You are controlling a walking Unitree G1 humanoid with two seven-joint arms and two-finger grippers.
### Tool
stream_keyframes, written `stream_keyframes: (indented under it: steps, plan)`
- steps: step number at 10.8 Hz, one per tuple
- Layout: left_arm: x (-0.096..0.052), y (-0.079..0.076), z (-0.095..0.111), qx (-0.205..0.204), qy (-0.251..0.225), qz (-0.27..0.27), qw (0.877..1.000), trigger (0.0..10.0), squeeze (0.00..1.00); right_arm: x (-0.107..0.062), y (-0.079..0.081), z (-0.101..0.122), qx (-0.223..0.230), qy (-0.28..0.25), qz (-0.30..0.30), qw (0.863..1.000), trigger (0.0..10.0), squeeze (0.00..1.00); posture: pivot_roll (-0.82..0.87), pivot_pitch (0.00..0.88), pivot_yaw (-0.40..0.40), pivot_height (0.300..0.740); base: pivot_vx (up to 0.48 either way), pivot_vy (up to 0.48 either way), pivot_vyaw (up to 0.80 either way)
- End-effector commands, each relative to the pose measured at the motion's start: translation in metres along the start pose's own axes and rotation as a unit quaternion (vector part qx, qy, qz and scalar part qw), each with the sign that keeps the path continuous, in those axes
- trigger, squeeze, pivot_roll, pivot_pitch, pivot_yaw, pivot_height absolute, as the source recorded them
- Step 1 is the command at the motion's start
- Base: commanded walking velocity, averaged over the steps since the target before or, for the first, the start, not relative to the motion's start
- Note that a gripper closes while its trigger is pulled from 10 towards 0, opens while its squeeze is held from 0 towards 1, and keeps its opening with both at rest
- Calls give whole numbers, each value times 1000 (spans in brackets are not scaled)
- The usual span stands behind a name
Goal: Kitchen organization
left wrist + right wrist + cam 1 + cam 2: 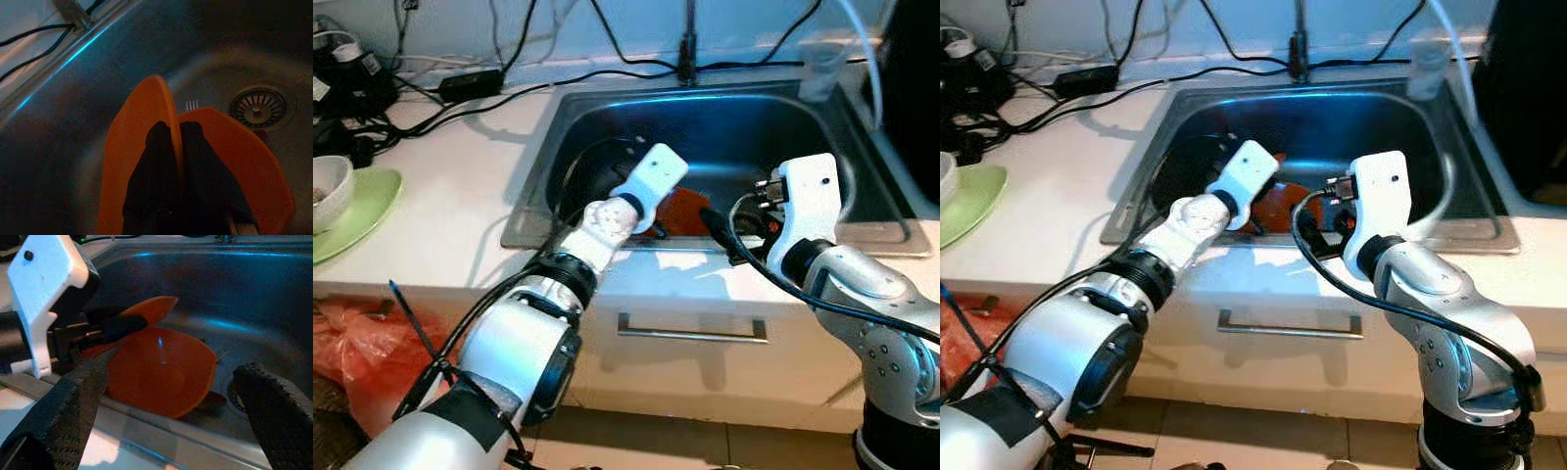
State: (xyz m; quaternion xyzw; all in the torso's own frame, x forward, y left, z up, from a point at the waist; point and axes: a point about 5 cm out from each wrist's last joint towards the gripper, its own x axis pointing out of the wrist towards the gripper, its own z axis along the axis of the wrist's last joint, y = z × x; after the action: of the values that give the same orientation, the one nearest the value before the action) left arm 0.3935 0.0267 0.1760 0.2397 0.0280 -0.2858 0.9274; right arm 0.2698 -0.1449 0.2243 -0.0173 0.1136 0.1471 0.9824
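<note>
In the steel sink [862, 211], my left gripper [175, 134] is shut on the rim of an orange plate [132, 147], which stands on edge. An orange bowl [161, 372] leans right behind that plate, near the drain [257, 106]. The tines of a fork [191, 104] poke out behind the bowl. My right gripper [172, 371] hangs open over the sink's front edge, its fingers [63, 416] spread wide on either side of the bowl and not touching it. From the head, the orange dishes [685, 211] peek out between my two wrists.
On the counter to the left is a green plate [367, 206] with a white bowl [328, 191] on it. Black cables and a power adapter [470, 83] lie behind. A faucet [686, 49] and a clear cup [820, 69] stand at the sink's back. A red bag [352, 343] lies on the floor.
</note>
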Motion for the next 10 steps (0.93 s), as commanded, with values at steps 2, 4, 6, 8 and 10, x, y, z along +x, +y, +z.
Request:
stream_keyframes:
  steps: [2,4,6,8,10]
  plan:
    - [-3,-17,-25,14,59,-36,997,10000,376,-3,1,3,-2,-7,-3,1000,10000,0,-269,103,158,740,0,0,0]
    - [-4,-13,-29,9,68,-28,997,10000,1000,-3,1,4,-3,-7,-2,1000,10000,0,-270,101,157,740,0,0,0]
    - [-6,-10,-34,7,76,-23,997,10000,1000,-3,1,4,-3,-8,-3,1000,10000,0,-269,100,158,740,0,0,0]
    - [-7,-8,-38,10,83,-20,996,10000,1000,-3,0,4,-3,-7,-4,1000,10000,0,-268,100,158,740,0,0,0]
    - [-8,-7,-38,9,84,-18,996,10000,1000,-3,-1,3,-4,-7,-5,1000,10000,0,-267,97,157,740,0,0,0]
